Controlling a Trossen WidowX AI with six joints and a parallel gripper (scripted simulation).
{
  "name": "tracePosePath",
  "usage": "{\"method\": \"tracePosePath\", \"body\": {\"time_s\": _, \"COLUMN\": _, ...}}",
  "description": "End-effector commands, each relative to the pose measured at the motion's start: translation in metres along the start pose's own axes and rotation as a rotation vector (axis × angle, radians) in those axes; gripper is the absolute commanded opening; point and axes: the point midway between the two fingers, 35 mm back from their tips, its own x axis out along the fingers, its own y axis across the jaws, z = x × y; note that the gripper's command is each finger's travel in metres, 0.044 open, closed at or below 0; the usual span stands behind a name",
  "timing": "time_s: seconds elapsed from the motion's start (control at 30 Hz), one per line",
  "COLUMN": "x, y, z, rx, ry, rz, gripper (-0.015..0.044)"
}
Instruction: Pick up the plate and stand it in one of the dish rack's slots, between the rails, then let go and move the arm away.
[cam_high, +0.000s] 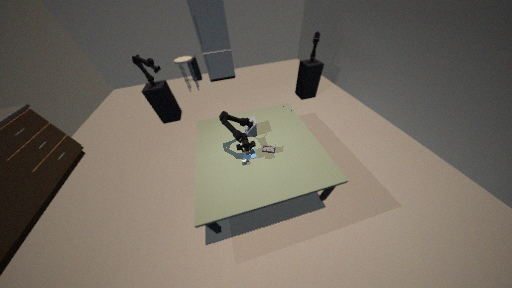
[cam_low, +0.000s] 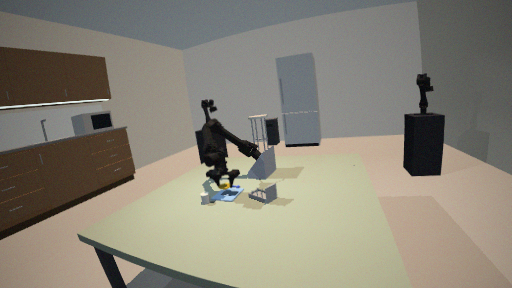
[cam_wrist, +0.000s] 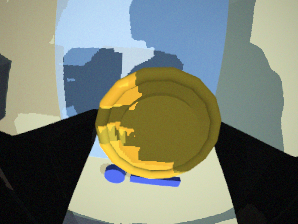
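A yellow plate (cam_wrist: 160, 119) (cam_low: 225, 185) is held just above a light blue mat (cam_wrist: 100, 23) (cam_low: 236, 195) (cam_high: 249, 156) on the green table (cam_low: 300, 240) (cam_high: 280, 185). My gripper (cam_wrist: 158, 121) (cam_low: 224, 180) (cam_high: 246, 149) is down over the plate, with its dark fingers at the plate's left and right rims, shut on it. The plate fills the middle of the wrist view. The small grey dish rack (cam_low: 264, 192) (cam_high: 269, 149) stands on the table just right of the mat, apart from the plate.
A blue spoon (cam_wrist: 143, 177) lies on the mat's edge beside the plate. A white cup (cam_low: 204, 198) stands just off the mat. A grey slanted block (cam_low: 265, 164) (cam_high: 251, 127) stands behind the rack, by the arm.
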Motion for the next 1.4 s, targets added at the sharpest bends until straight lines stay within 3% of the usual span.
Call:
{"method": "tracePosePath", "body": {"time_s": 0.0, "x": -0.023, "y": 0.001, "z": 0.007, "rx": 0.007, "ry": -0.009, "rz": 0.010, "gripper": 0.0018}}
{"method": "tracePosePath", "body": {"time_s": 0.63, "x": -0.114, "y": 0.006, "z": 0.012, "rx": 0.006, "ry": -0.005, "rz": 0.009, "gripper": 0.0000}}
{"method": "tracePosePath", "body": {"time_s": 1.03, "x": -0.148, "y": 0.009, "z": 0.011, "rx": 0.013, "ry": -0.003, "rz": -0.003, "gripper": 0.0000}}
{"method": "tracePosePath", "body": {"time_s": 1.37, "x": -0.149, "y": 0.113, "z": -0.005, "rx": 0.315, "ry": -0.003, "rz": 0.010, "gripper": 0.0000}}
